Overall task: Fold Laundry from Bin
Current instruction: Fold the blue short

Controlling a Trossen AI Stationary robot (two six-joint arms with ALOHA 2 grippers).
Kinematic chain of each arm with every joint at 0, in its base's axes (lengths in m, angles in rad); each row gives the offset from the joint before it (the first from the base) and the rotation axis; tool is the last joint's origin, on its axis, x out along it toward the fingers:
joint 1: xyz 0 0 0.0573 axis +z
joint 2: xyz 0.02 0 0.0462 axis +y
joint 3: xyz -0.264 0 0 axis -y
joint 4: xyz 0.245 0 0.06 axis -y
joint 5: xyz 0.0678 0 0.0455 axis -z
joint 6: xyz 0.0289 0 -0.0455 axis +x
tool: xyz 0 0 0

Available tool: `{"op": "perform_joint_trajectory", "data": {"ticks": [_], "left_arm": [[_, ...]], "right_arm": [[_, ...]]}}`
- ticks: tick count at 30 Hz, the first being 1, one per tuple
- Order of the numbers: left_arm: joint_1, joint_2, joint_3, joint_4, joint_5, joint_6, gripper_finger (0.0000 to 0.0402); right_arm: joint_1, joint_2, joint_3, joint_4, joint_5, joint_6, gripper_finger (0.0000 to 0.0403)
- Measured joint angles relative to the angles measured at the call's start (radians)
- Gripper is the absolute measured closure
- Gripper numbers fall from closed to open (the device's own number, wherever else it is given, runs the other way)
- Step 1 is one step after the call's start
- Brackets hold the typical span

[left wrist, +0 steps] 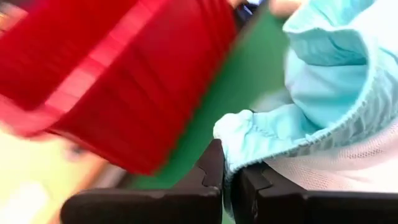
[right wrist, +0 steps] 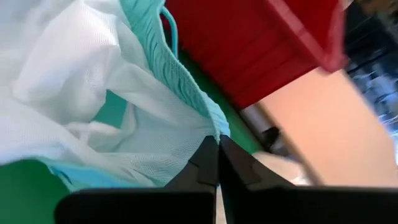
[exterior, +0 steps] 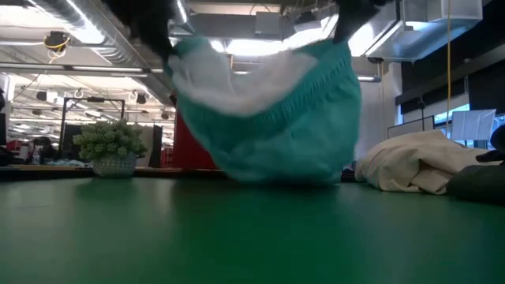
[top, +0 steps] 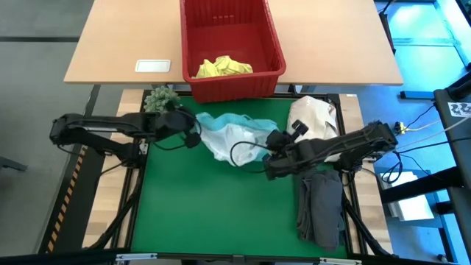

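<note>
A light turquoise-blue garment (top: 234, 136) with a white mesh lining hangs between my two grippers over the green mat (top: 213, 213), just in front of the red bin (top: 229, 44). My left gripper (top: 194, 135) is shut on the garment's left end, and my right gripper (top: 273, 147) is shut on its right end. In the low view the cloth (exterior: 268, 118) sags in a deep pouch. Whether its lowest part (exterior: 276, 175) touches the mat, I cannot tell. A bright yellow garment (top: 223, 67) lies inside the bin. My left gripper (left wrist: 227, 171) pinches the turquoise stitched edge (left wrist: 239, 140) at the garment's left end between its two fingers. It comes from the table's left, slanting down. The cloth runs off toward the other arm. My right gripper (right wrist: 217, 149) pinches the ribbed turquoise waistband edge (right wrist: 216, 126), with mesh lining beside it, between its fingertips. It comes from the table's right, slanting down. The cloth droops slack away from the hold.
A cream-white cloth bundle (top: 313, 118) lies at the mat's far right. A dark grey garment (top: 321, 207) lies along the right side, near the front. A small green plant ball (top: 159, 99) stands at the far left corner. The wooden table (top: 118, 44) bears the bin.
</note>
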Motion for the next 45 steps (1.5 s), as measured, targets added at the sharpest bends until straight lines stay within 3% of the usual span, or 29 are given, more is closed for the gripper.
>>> {"op": "perform_joint_trajectory", "data": {"ticks": [9,17,24,30,40,45], "left_arm": [[-0.223,-0.021,0.23,-0.109,-0.51,0.088,0.04],[-0.335,-0.02,0.322,-0.105,-0.752,0.174,0.0401],[-0.34,-0.019,0.399,-0.094,-0.815,0.256,0.0401],[-0.343,-0.017,0.465,-0.03,-0.865,0.421,0.0401],[-0.342,0.008,0.56,0.189,-0.79,0.797,0.0399],[-0.343,0.015,0.571,0.195,-0.75,0.855,0.0398]], "right_arm": [[0.0,-0.005,0.262,-0.186,0.177,-0.075,0.0403],[0.0,-0.039,0.401,-0.188,0.25,-0.196,0.0403],[-0.001,-0.041,0.502,-0.189,0.283,-0.298,0.0403],[-0.001,-0.041,0.578,-0.188,0.29,-0.377,0.0403],[-0.002,-0.042,0.655,-0.176,0.331,-0.482,0.0403],[-0.001,-0.041,0.653,-0.174,0.356,-0.505,0.0403]]}}
